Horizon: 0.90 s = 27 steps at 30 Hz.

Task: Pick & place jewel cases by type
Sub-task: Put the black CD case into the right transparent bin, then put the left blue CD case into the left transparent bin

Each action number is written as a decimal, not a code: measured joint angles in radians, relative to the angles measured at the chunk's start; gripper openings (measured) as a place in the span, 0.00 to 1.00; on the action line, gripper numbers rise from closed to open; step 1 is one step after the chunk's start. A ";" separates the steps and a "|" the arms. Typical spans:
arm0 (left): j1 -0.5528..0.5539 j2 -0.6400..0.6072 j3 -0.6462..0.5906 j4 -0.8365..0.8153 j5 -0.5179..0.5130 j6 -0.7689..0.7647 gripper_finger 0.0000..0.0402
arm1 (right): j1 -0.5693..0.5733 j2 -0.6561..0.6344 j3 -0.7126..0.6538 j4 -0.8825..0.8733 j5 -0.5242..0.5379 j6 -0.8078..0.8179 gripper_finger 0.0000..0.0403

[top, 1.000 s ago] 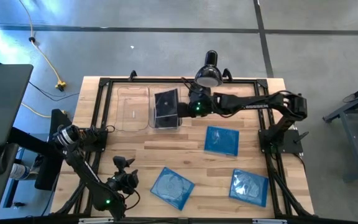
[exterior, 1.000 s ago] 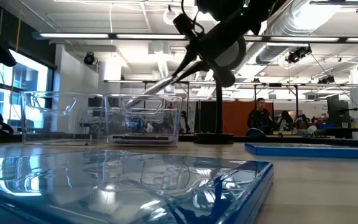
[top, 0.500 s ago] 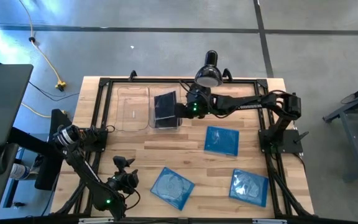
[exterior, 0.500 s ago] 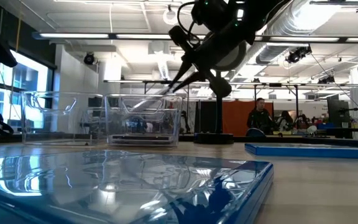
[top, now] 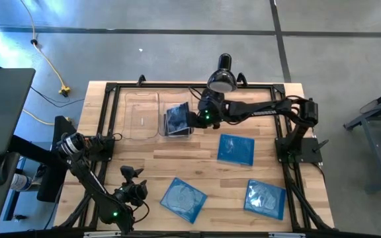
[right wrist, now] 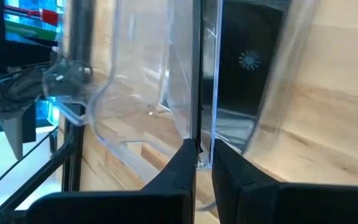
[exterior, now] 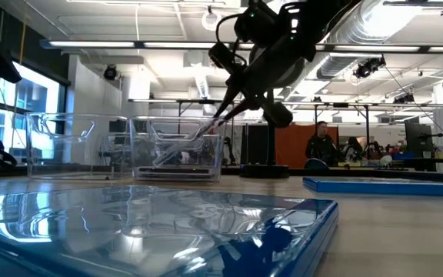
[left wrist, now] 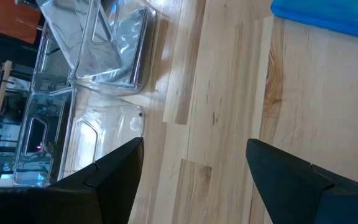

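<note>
Over the right bin [top: 176, 119] by the tabletop's far edge, we see right gripper [top: 189, 118] clamped on a dark case [top: 176, 118], tilted into it. Three blue cases [top: 235, 149] lie nearer. Left gripper [left wrist: 194, 163] spread open at the near-left corner.

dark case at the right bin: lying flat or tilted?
Tilted. The dark jewel case hangs slanted over the right bin, one edge pinched in the right gripper; the low view shows it angled inside.

table [top: 204, 172] (wooden) | two clear bins [top: 141, 114] | three blue jewel cases [top: 235, 149] | lamp [top: 222, 78]
</note>
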 joint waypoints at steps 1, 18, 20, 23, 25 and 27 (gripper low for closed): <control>0.000 0.000 0.000 -0.001 0.000 0.000 0.70 | 0.000 0.008 0.000 0.001 -0.005 0.003 0.04; 0.000 0.000 0.000 -0.006 0.022 0.000 0.70 | 0.000 0.014 0.001 0.074 -0.050 -0.005 0.20; 0.000 0.000 0.000 -0.006 0.022 0.000 0.70 | 0.000 0.014 0.000 0.066 -0.051 -0.011 0.22; 0.000 0.000 0.000 -0.008 0.022 0.000 0.70 | 0.000 0.014 0.000 0.069 -0.073 -0.014 0.24; 0.000 0.000 0.000 -0.007 0.024 0.000 0.70 | 0.000 0.014 0.000 0.067 -0.096 -0.023 0.25; 0.000 0.000 0.000 -0.008 0.024 0.000 0.70 | 0.000 0.012 0.000 0.071 -0.115 -0.049 0.26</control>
